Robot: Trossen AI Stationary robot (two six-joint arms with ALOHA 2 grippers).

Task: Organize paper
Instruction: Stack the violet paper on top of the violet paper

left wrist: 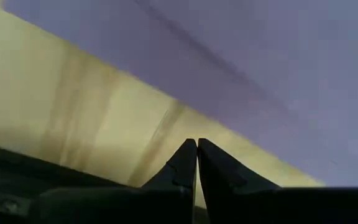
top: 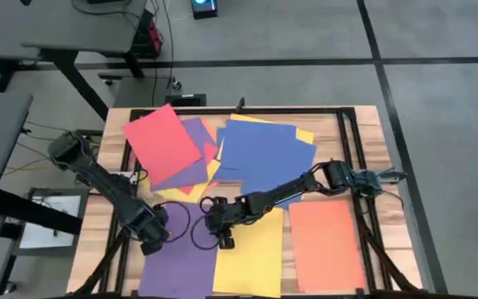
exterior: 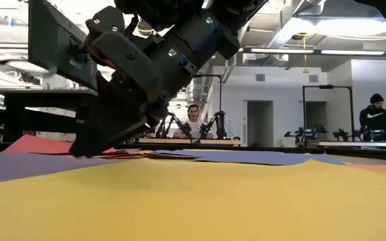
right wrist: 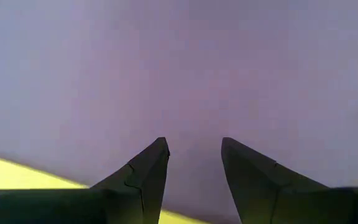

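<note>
Three sheets of paper lie flat side by side at the table's near edge: a purple sheet (top: 181, 262), a yellow sheet (top: 251, 253) and an orange sheet (top: 326, 245). A loose pile sits at the far middle, with a red sheet (top: 163, 141), a blue sheet (top: 260, 149) and purple and yellow ones under them. My left gripper (top: 152, 239) is shut, low at the purple sheet's left edge (left wrist: 185, 106), its tips over bare wood. My right gripper (right wrist: 194, 149) is open, pointing down over the purple sheet (right wrist: 185, 74) near its right edge. My left gripper points its shut fingertips (left wrist: 188, 155) down at the wood just beside the purple sheet's left edge; whether they touch the table or the sheet, I cannot tell. My right gripper stands with its fingertips (exterior: 86, 148) down at the purple sheet's surface; I cannot tell whether they touch it.
A black frame (top: 351, 149) runs around the table's working area. The wooden table (top: 114, 208) shows bare along its left and right sides. Beyond the table, people sit at other benches (exterior: 193, 117).
</note>
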